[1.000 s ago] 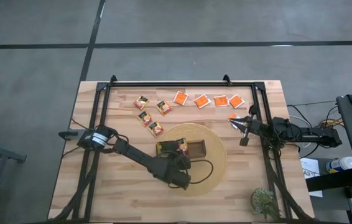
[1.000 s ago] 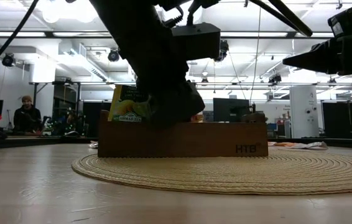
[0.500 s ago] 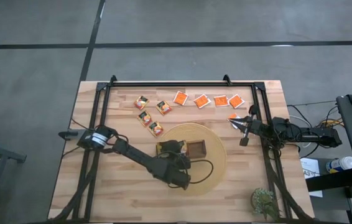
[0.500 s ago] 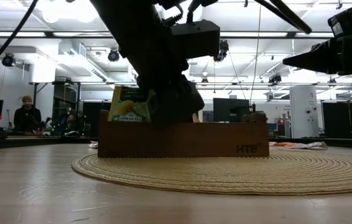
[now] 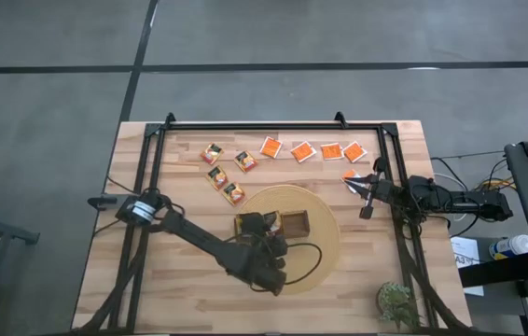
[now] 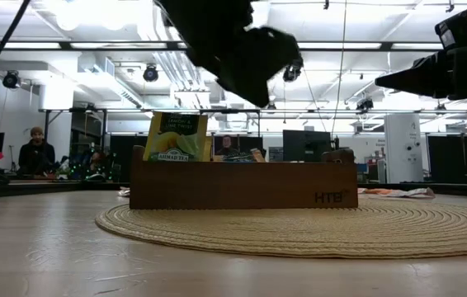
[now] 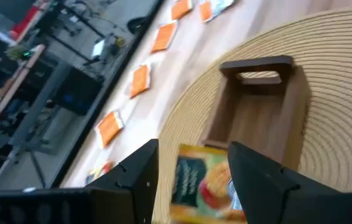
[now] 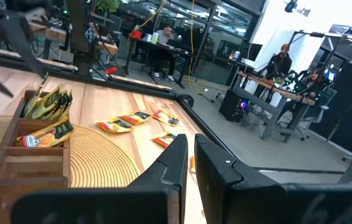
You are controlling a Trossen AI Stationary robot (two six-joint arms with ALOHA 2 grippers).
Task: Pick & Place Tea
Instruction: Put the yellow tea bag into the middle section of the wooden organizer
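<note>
We observed a light wooden table [image 5: 189, 299] carrying a round woven mat [image 5: 325, 247] near its centre. Four yellow-orange sachets [image 5: 224, 174] and five bright orange sachets [image 5: 312, 151] lay flat on the bare wood beyond the mat. A small potted plant [image 5: 396, 301] stood at one near corner.

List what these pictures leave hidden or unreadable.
- High view: the left gripper and its arm cover part of the brown wooden three-compartment tray.
- Low view: the tray's front wall hides the lower edge of the green-and-yellow tea sachet.
- Left wrist view: that sachet's label is blurred.
</note>
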